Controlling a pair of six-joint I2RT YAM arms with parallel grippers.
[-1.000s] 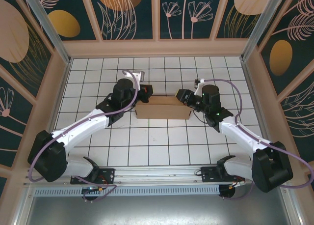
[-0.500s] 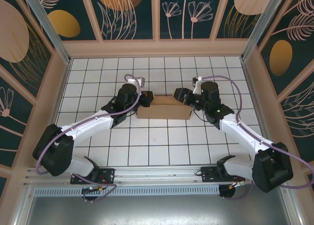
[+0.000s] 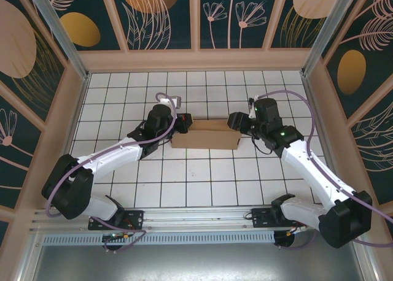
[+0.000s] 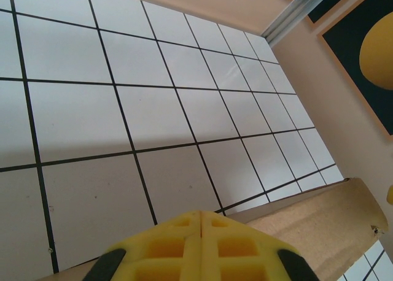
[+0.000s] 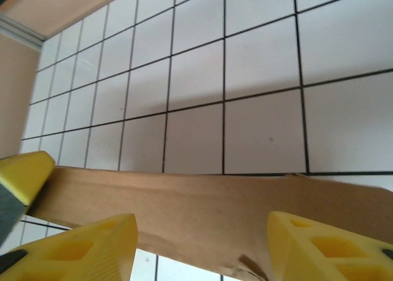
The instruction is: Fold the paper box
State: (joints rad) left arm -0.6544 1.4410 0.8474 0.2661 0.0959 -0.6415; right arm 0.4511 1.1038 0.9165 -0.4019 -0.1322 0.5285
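I have the paper box [image 3: 206, 135] lying mid-worktop on the white tiled worktop [image 3: 202, 183]. Its long side runs left to right between my two arms. From above it reads as a shallow brown cardboard box shape.

My left tool [image 3: 182, 123] sits at the box's left end, right against it. On the left wrist camera its yellow fingers [image 4: 178, 244] are pressed together along one seam with the thin cardboard wall between them, so it is clenched on the box. A cardboard edge runs just beyond the fingertips toward the right.

My right tool [image 3: 236, 120] is at the box's far right corner. On the right wrist camera its two yellow fingers [image 5: 80, 247] stand wide apart, released. A long brown cardboard panel spans the view just past the gap, and I cannot tell whether either finger touches it. The panel's near edge looks slightly frayed close to the right-hand finger. At the panel's left end another yellow fingertip [image 5: 21, 170] shows beside the cardboard.
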